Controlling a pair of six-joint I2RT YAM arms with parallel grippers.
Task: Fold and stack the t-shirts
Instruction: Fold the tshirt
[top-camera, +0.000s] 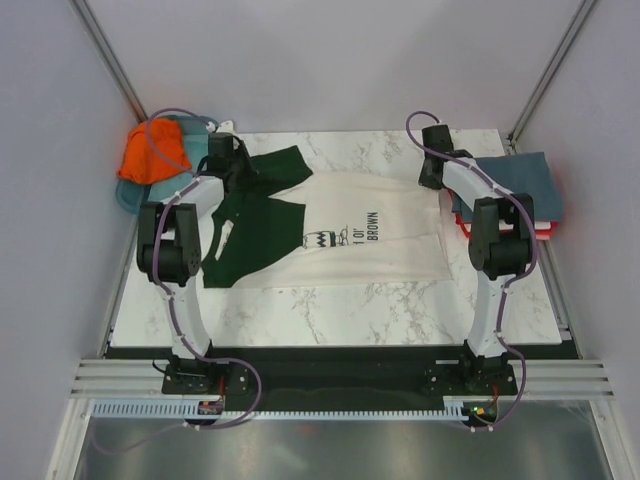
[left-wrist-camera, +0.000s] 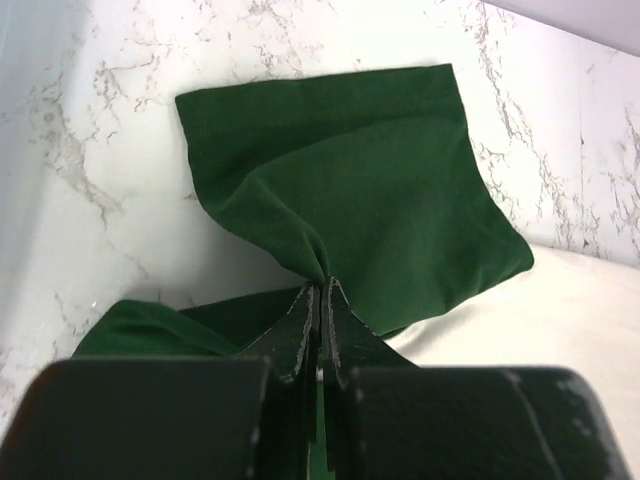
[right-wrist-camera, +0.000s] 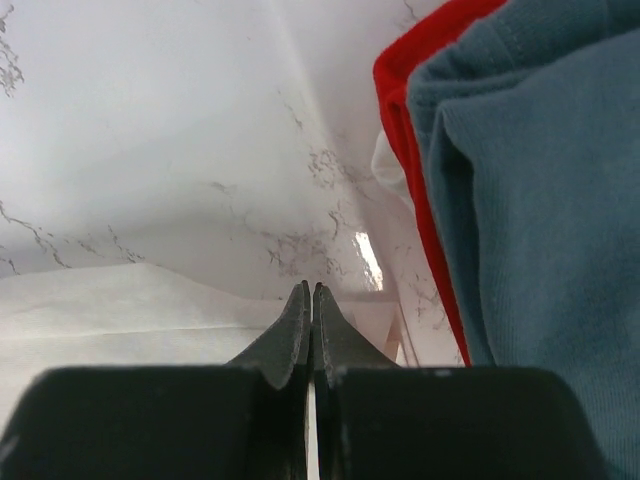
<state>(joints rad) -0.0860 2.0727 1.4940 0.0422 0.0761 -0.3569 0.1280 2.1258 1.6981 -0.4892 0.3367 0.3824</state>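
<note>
L tool (left-wrist-camera: 320, 290) grips green sleeve (left-wrist-camera: 350, 180), tee (top-camera: 395, 255) print "BROWN"

Overhead view, close wrist views, shared t-shirt (top-camera: 380, 250)

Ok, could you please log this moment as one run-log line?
left end effector: shut on green sleeve | right end effector: shut by cream t-shirt | slate-blue t-shirt atop red t-shirt

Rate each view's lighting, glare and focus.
Top external: even, soft light, the table sharp, faint shadows only. Left wrist: the green sleeve crisp, the left end effector dark and soft up close. Right wrist: a glare patch on the marble, the slate-blue t-shirt slightly blurred.
</note>
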